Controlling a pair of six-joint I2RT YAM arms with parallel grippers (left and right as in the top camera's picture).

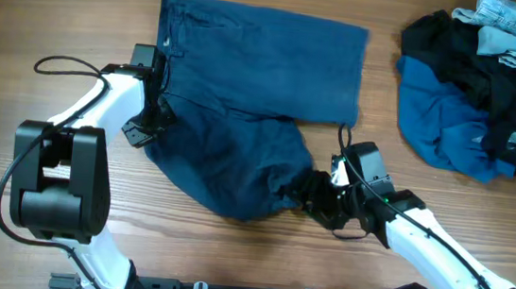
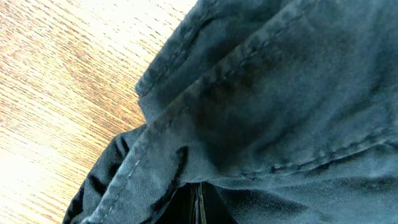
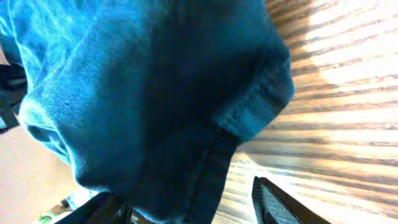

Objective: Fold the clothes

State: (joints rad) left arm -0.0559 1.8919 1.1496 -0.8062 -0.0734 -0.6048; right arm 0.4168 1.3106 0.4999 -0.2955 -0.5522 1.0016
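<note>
**Even light overhead, wrist views close and soft**

The overhead view is evenly lit and sharp, with faint shadows beneath the arms on the counter (image 1: 52,11). The left wrist view shows dark shorts (image 2: 280,93) close and slightly blurred. In the right wrist view, bright striped glare washes out the wood.

Both arms, the left arm (image 1: 100,110) and the right arm (image 1: 437,252), wear glossy white shells over blocky black joint housings, with thin black cables looping alongside them, black gripper heads, and a small green light near the right wrist.
</note>
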